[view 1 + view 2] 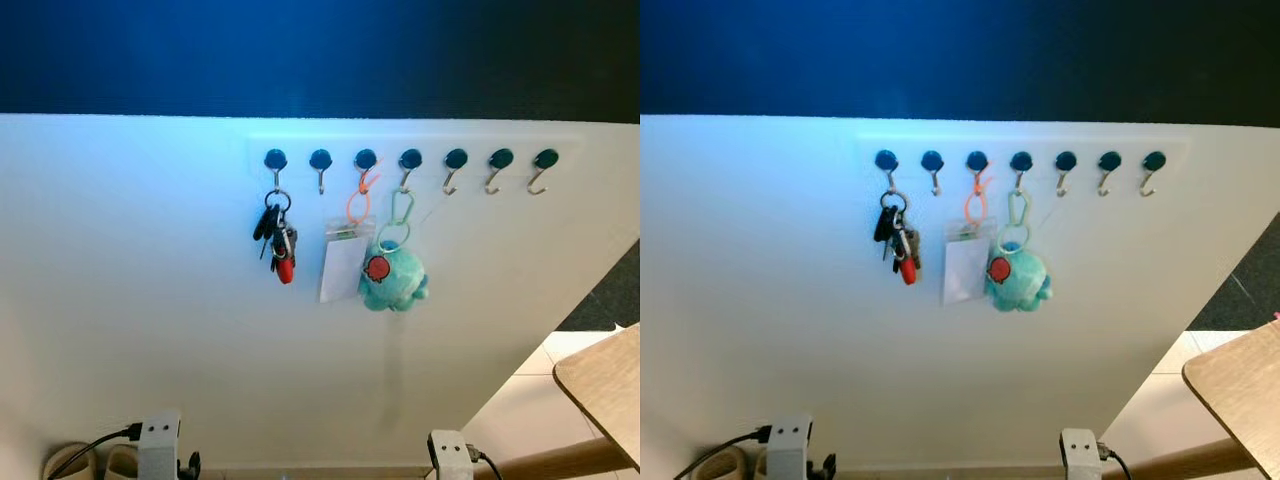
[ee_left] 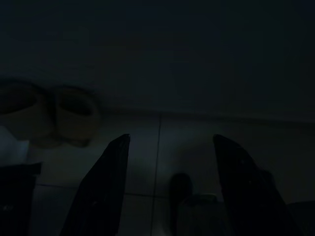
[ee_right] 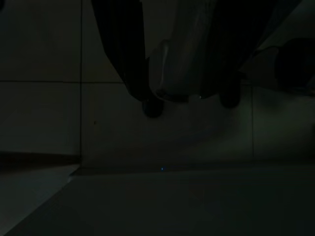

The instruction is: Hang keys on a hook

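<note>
**benchwarmer:** Since the big white wall (image 1: 150, 330) is what matters here, where's this at? Done or not?

**hookline:** Looks done to me, judging from how things hang. Row of seven dark-capped hooks (image 1: 410, 160) along the top of the wall, and the keys (image 1: 277, 240) (dark bunch with a red fob) are on the first hook (image 1: 275, 163) at the robot's left end, dangling free against the wall. Nothing seems left except backing off.

**benchwarmer:** Arms?

**hookline:** Both hang low at the bottom edge. Left tool (image 2: 172, 162) has its fingers spread with nothing between them, pointing down at the tiled floor (image 2: 197, 137). Right tool (image 3: 187, 93) is too dark, can't tell if it's released or clenched.

**benchwarmer:** Anything crowding the keys?

**hookline:** Wooden bench (image 1: 610, 385) pokes in at the lower right, well apart from the hooks. Then a teal plush toy (image 1: 393, 277) on the fourth hook, a clear badge holder (image 1: 345, 260) on an orange loop on the third, just beside each other. Second hook is bare, so the keys hang clear. Pale slippers (image 1: 75, 462) on the floor at lower left.
</note>
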Available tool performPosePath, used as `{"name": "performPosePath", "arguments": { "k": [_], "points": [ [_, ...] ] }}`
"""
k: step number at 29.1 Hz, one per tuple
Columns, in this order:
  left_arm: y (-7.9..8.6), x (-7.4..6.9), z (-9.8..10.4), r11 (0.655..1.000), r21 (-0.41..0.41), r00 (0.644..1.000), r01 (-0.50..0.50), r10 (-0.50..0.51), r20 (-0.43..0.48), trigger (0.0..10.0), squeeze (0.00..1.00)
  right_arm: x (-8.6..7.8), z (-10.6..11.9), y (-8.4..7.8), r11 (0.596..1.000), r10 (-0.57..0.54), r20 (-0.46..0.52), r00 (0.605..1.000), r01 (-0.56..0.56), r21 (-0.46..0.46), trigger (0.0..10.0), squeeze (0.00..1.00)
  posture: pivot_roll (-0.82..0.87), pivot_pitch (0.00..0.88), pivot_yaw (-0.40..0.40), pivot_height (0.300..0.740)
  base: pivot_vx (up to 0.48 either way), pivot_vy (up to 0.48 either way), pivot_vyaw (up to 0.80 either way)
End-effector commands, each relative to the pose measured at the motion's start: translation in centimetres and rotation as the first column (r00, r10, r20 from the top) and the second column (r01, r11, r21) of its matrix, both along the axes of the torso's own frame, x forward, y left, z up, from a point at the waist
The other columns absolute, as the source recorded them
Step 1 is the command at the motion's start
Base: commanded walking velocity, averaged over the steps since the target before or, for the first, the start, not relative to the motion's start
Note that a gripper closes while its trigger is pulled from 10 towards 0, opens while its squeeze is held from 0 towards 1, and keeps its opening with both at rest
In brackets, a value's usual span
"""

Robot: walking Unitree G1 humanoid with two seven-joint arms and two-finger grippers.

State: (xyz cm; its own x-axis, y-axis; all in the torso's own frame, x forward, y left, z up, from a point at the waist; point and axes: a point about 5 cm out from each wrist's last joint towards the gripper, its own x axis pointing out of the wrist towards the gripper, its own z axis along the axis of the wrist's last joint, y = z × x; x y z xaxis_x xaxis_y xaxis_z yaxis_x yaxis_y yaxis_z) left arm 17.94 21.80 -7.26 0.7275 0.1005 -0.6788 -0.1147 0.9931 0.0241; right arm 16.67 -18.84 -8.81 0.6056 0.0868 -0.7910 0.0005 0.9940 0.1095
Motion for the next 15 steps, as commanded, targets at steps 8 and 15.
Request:
{"name": "performPosePath", "arguments": {
  "k": [8,15],
  "points": [
    [-0.27,-0.03,-0.03,1.0,-0.002,1.0,0.006,-0.006,0.007,10.0,0.0,-0.22,-0.13,0.12,1.0,-0.008,-0.011,1.0,0.008,0.003,10.0,0.0,0.03,0.042,-0.017,0.74,-0.311,0.0,0.0],
    [-0.32,0.2,0.09,1.0,0.002,1.0,0.02,-0.02,0.013,10.0,0.0,-0.28,-0.16,0.08,1.0,-0.008,-0.015,1.0,0.008,0.002,10.0,0.0,0.03,0.045,-0.017,0.74,-0.311,0.0,0.0]
  ]
}}
